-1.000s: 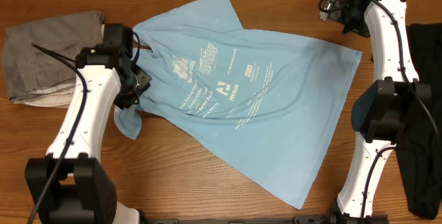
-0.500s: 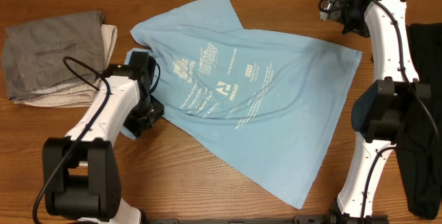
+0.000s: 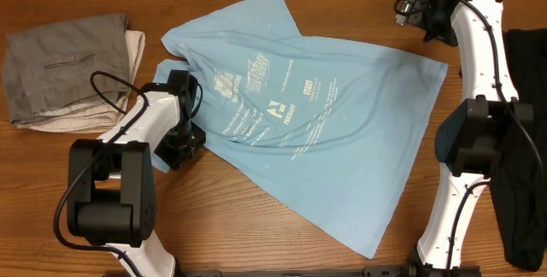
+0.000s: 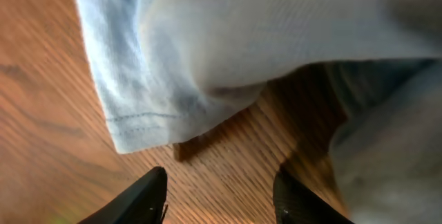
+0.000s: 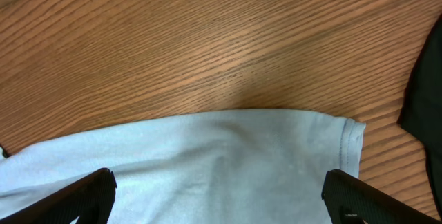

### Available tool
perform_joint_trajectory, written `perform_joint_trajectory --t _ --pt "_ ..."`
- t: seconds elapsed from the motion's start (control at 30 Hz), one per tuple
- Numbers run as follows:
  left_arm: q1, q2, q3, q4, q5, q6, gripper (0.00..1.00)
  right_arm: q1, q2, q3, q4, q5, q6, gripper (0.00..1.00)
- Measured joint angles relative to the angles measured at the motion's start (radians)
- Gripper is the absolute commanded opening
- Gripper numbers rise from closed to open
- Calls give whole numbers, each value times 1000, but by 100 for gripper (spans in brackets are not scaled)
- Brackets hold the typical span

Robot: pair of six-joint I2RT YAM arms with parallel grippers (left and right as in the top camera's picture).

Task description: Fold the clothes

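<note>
Evidently the step in hand is taking up a sleeve of the light blue short-sleeved cotton T-shirt, which lies spread, white print upward, across the middle of the brown wooden table. The left gripper hangs low with its black fingers apart and only bare wood between them. The stitched sleeve hem sits just ahead of it, untouched. To do this well, I judge it should ease forward until the hem lies between the fingers, close on both layers, then lift low so the body does not drag. The right gripper is spread wide above the shirt's far-right corner, holding nothing. The shirt lies slantwise: its long axis runs from the far left to a corner at the near right. Where the collar points I cannot tell.
</note>
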Motion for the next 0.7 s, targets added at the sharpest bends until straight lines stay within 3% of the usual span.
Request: perform_joint_trajectory --t 0.4,0.7 --pt "56 26 3 -127 -40 -151 49 0 0 0 0 0 0 100" --pt "96 17 8 -53 -98 -156 68 0 0 0 0 0 0 100"
